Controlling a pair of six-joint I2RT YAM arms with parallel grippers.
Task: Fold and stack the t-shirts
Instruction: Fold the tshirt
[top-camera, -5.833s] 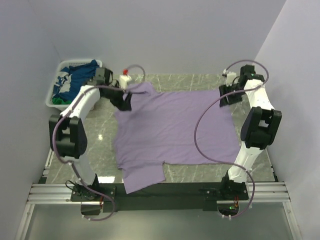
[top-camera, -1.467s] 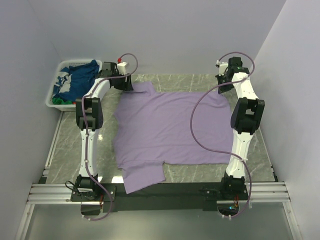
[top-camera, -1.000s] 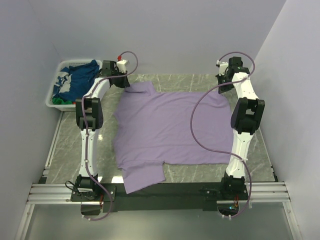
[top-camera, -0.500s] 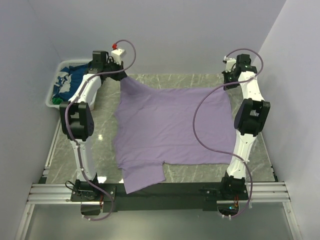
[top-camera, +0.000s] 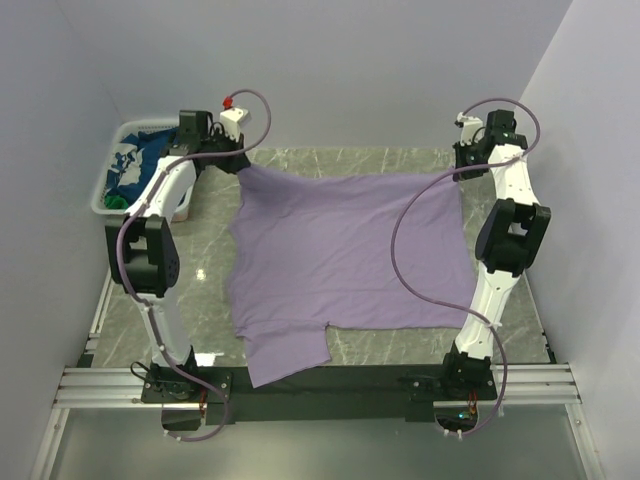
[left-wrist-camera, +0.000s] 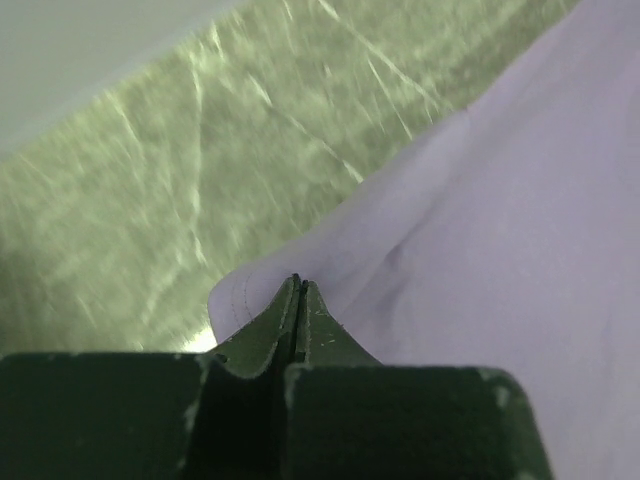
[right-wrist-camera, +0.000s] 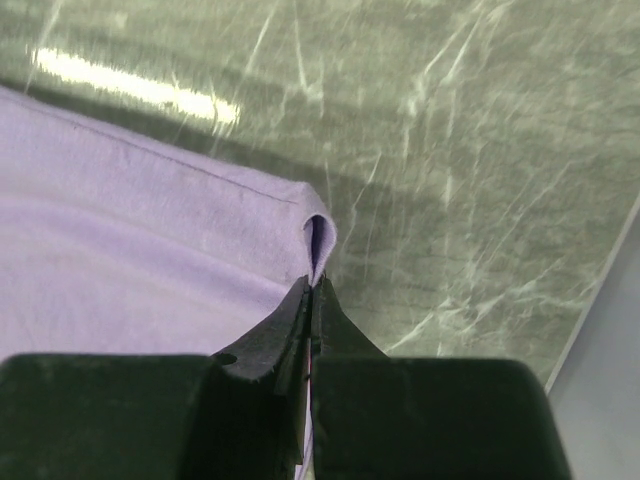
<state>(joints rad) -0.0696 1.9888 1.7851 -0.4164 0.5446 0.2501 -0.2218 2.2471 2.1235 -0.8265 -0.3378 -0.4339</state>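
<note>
- here the lavender t-shirt (top-camera: 345, 255) lies spread over the green marble table (top-camera: 185, 285), mostly flat, and one sleeve reaches the near edge by the arms' bases.
- the left gripper (top-camera: 238, 160) sits at the shirt's far left corner, clamped on the cloth. in the left wrist view its fingertips (left-wrist-camera: 275, 322) meet with no gap, pinching a fold of the purple edge.
- that corner is drawn up into a peak toward the gripper, off the marble.
- the right gripper (top-camera: 462, 170) is at the far right corner, closed on the shirt in the same way. in the right wrist view its fingertips (right-wrist-camera: 282, 330) squeeze a small loop of stitched hem, with the marble showing beyond it.
- between the two grippers the shirt's far edge runs nearly straight across the back of the table.
- both arms are stretched well away from their bases, each along its own side of the shirt.
- a white slatted basket (top-camera: 103, 188) stands at the far left, beside the wall and apart from the spread shirt.
- inside it a navy t-shirt (top-camera: 150, 160) with white print is bunched up, and a bit of a green t-shirt (top-camera: 118, 201) shows at the basket's near corner.
</note>
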